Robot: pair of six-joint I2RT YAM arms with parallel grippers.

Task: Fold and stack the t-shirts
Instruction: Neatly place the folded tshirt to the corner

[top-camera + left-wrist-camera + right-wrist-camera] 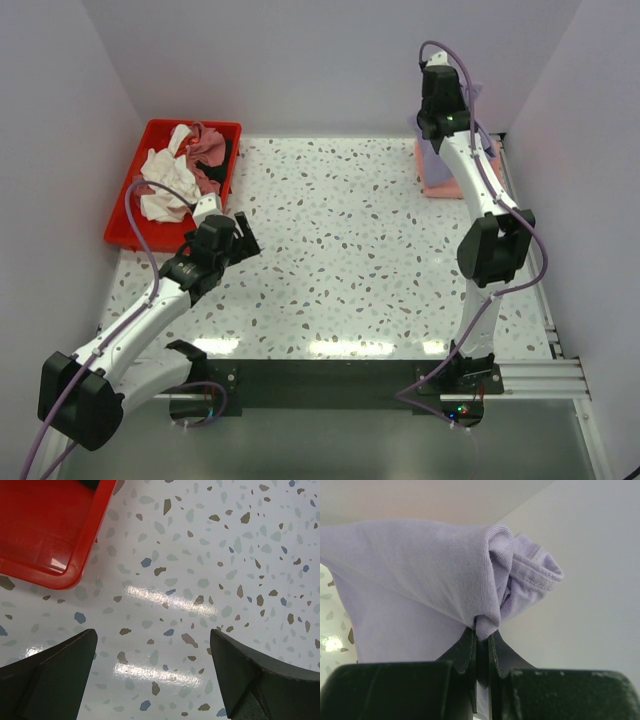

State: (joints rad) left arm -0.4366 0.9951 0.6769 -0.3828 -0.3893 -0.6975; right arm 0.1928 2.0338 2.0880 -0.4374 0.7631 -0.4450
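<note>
Glossy red plastic tray [75, 565], shiny speckled table [200, 580], soft ribbed lavender shirt [420, 565].

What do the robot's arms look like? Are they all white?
Not all white. The left arm and the right arm each have white tube-like links with chunky black joints, and a thin purple cable loops along each one. The jaws at the tips are dark, wedge-shaped pieces.

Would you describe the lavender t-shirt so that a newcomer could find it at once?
Go to the table's far right corner. There the right gripper pinches a bunched lavender t-shirt, lifted off the surface. The salmon-pink shirt beside it lies flat, and other shirts sit heaped in the red tray at left.
</note>
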